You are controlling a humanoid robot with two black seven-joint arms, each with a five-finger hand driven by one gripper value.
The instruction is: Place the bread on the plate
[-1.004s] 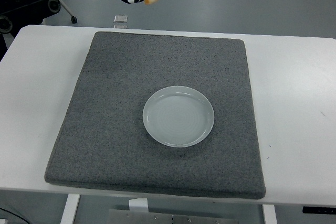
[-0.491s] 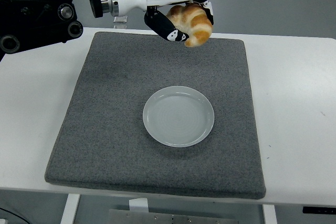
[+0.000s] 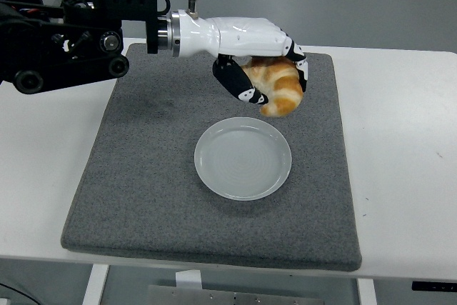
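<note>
A golden-brown croissant-shaped bread (image 3: 277,86) is held in the air by my left hand (image 3: 265,76), whose white and black fingers are curled around it. The hand hovers just above and behind the far rim of the round pale plate (image 3: 243,158), which sits with nothing on it in the middle of the grey mat (image 3: 150,169). My black left arm reaches in from the upper left. The right arm is out of view.
The grey mat covers most of the white table (image 3: 407,141). A small clear object is hidden behind the arm at the mat's far edge. Bare table shows to the left and right of the mat.
My left hand has carried the bread forward and down from the far left edge of the table, toward the plate, and now hangs just beyond the plate's far rim.
</note>
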